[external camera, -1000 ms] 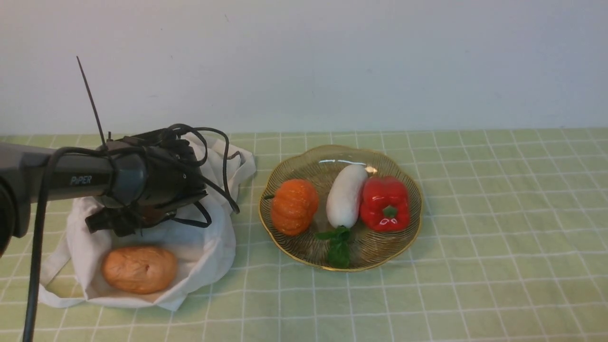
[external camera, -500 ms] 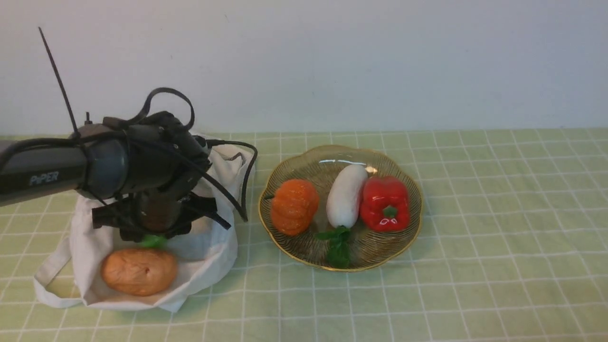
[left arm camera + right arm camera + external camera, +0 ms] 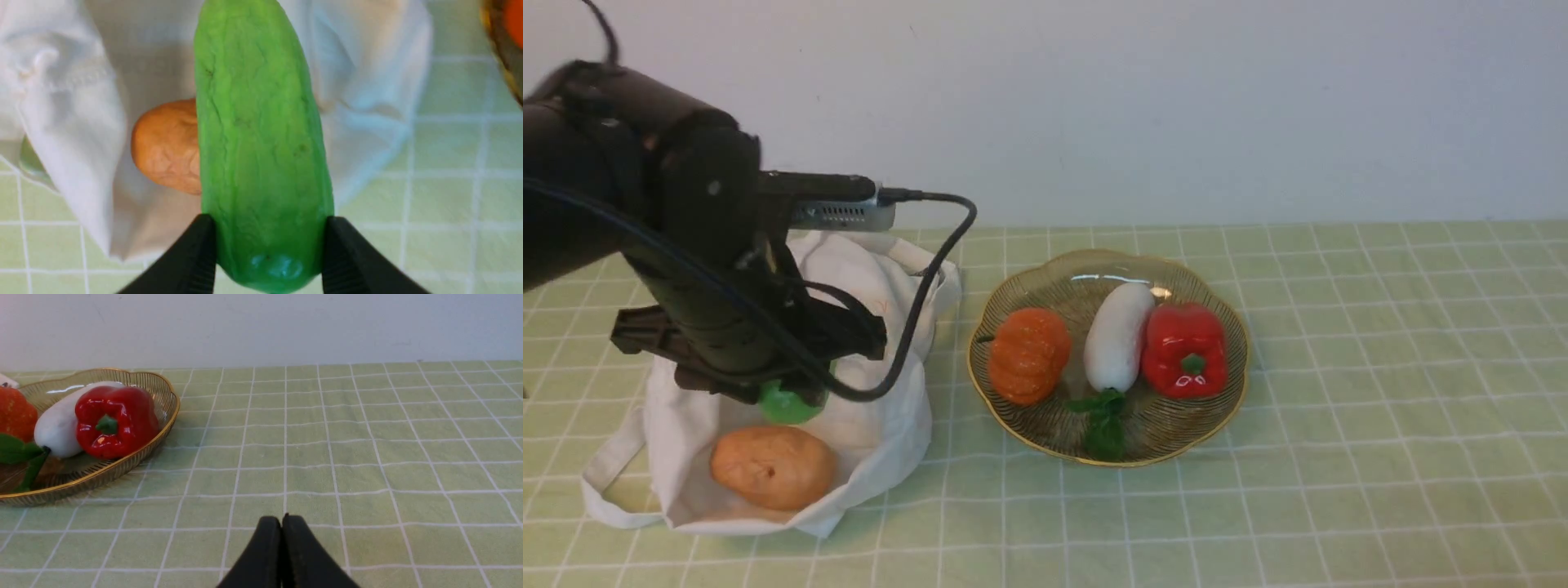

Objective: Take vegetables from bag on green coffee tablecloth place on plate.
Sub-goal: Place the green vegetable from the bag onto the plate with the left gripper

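Green cucumber [image 3: 261,143] sits clamped between the left fingers [image 3: 192,261] above the bag [image 3: 367,61]; right fingers [image 3: 261,555] pressed together.

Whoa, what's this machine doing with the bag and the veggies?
The left gripper is clamped on a green toy cucumber, holding it above the white cloth bag, where a potato lies. The amber plate beside the bag holds an orange pumpkin, a white radish and a red bell pepper. The right gripper is shut, empty, over the green tablecloth.
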Motion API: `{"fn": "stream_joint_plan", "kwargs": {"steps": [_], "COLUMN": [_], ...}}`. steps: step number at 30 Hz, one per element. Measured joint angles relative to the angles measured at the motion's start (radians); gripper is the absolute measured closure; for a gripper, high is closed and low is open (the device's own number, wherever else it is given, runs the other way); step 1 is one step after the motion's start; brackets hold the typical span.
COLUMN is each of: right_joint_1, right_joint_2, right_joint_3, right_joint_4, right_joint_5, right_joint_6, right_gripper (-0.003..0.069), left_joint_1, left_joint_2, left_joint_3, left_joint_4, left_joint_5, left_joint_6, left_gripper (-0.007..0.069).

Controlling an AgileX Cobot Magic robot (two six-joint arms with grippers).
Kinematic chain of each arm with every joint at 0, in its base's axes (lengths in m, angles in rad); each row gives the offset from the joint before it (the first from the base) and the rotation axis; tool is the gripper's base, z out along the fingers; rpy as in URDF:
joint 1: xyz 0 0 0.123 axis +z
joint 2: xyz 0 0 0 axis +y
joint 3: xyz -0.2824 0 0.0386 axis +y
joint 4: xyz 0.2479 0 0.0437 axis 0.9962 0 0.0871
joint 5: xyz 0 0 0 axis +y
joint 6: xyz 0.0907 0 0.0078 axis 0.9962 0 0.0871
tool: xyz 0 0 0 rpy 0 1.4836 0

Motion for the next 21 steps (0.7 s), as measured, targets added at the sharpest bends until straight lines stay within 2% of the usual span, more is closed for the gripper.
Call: {"fn": "stream_joint_plan", "kwargs": {"steps": [4, 6, 7, 12, 17, 19, 21], "right_joint_1": [0.000, 0.000, 0.000, 0.000, 0.000, 0.000, 0.000], "right_joint_2": [0.000, 0.000, 0.000, 0.000, 0.000, 0.000, 0.000], "right_joint_3": [0.000, 0.000, 0.000, 0.000, 0.000, 0.000, 0.000], "right_joint_4": [0.000, 0.000, 0.000, 0.000, 0.000, 0.000, 0.000], "right_joint_5": [0.000, 0.000, 0.000, 0.000, 0.000, 0.000, 0.000], "right_joint_6": [0.000, 0.000, 0.000, 0.000, 0.000, 0.000, 0.000], "right_gripper": [0.0674, 0.0674, 0.0674, 0.0674, 0.0674, 0.0674, 0.0674], "left_joint_1": [0.000, 0.000, 0.000, -0.010, -0.058, -0.103, -0.117], "left_joint_2": [-0.087, -0.095, -0.093, 0.012, 0.135, 0.227, 0.263], "left_joint_3": [0.000, 0.000, 0.000, 0.000, 0.000, 0.000, 0.000], "left_joint_4": [-0.149, -0.254, -0.264, -0.537, -0.681, -0.760, -0.784], "left_joint_5": [0.002, -0.059, -0.067, -0.342, -0.504, -0.615, -0.654], "left_joint_6": [0.114, 0.179, 0.185, 0.349, 0.487, 0.587, 0.610], "left_gripper": [0.0325, 0.0325, 0.0325, 0.0325, 0.0325, 0.0325, 0.0325]}}
